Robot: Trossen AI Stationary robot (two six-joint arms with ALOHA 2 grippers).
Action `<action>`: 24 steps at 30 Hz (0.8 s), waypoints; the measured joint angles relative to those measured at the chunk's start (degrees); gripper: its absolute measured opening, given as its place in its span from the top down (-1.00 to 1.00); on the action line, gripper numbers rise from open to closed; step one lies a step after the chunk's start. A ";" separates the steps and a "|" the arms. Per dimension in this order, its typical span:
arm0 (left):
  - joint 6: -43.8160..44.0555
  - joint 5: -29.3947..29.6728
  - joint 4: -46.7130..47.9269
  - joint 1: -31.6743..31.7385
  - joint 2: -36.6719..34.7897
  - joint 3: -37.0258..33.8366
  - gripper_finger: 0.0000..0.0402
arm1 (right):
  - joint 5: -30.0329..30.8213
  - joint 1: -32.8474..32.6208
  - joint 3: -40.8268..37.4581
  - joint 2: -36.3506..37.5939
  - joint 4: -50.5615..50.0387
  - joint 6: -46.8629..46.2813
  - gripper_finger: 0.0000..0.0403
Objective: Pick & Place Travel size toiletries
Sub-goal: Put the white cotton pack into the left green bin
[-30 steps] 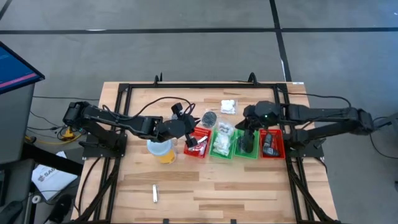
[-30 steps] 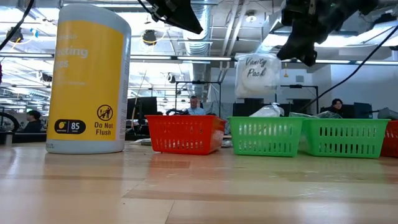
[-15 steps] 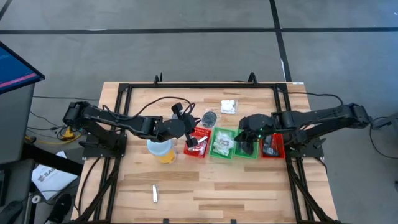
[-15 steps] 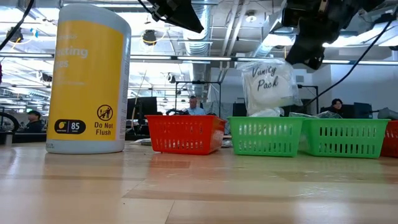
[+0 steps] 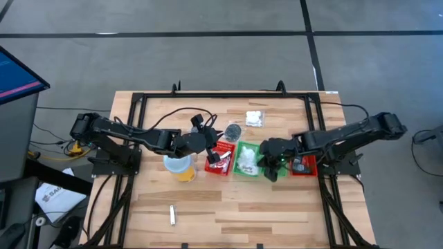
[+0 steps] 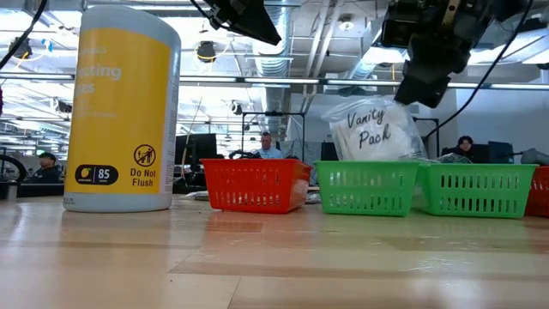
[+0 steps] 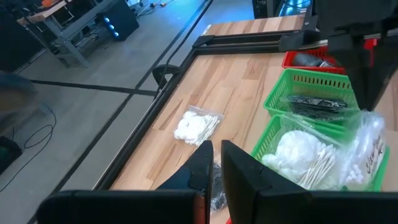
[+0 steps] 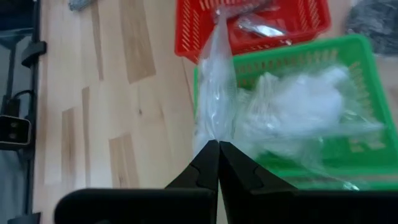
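My right gripper (image 8: 217,148) is shut on a clear packet marked "Vanity Pack" (image 6: 373,133) and holds it over the left green bin (image 5: 247,160). That bin holds white cotton packets (image 7: 298,152). My left gripper (image 7: 214,163) hovers shut and empty above the far side of the left red bin (image 5: 220,158). A white packet (image 5: 254,118) and a dark grey disc (image 5: 233,130) lie flat on the table beyond the bins. A short silvery tube (image 5: 172,215) lies near the front edge. My right gripper pinches the clear packet's upper edge (image 8: 216,127) between its two fingertips, coming from above and slanting down from the table's right. The packet hangs below the fingers, its lower end (image 6: 369,157) level with the green bin's rim. Whether it touches the contents I cannot tell.
A tall yellow tub of wipes with a white lid (image 5: 178,166) stands left of the red bin. A second green bin (image 6: 480,189) and a right red bin (image 5: 303,163) stand right of the first. A black frame (image 5: 208,95) edges the table. The near half has free room.
My right gripper has gone toward the table's front edge and down, tipping more steeply, and stayed shut on the clear packet. The packet has stayed over the left green bin and has sunk to its rim.
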State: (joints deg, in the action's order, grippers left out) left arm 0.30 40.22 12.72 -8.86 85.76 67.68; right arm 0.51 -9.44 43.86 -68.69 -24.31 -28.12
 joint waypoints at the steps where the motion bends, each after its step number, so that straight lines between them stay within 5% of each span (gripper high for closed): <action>1: 0.00 -0.01 0.01 0.00 0.00 0.00 0.87 | 0.00 -0.27 0.00 -0.29 0.56 -0.02 1.00; 24: 0.02 0.00 -0.42 0.00 0.00 0.00 0.87 | 4.09 -1.81 -0.02 -4.70 3.97 0.93 1.00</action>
State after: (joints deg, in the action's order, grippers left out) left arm 0.32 40.23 12.29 -8.86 85.76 67.68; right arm 4.60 -11.25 43.83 -73.40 -20.34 -27.19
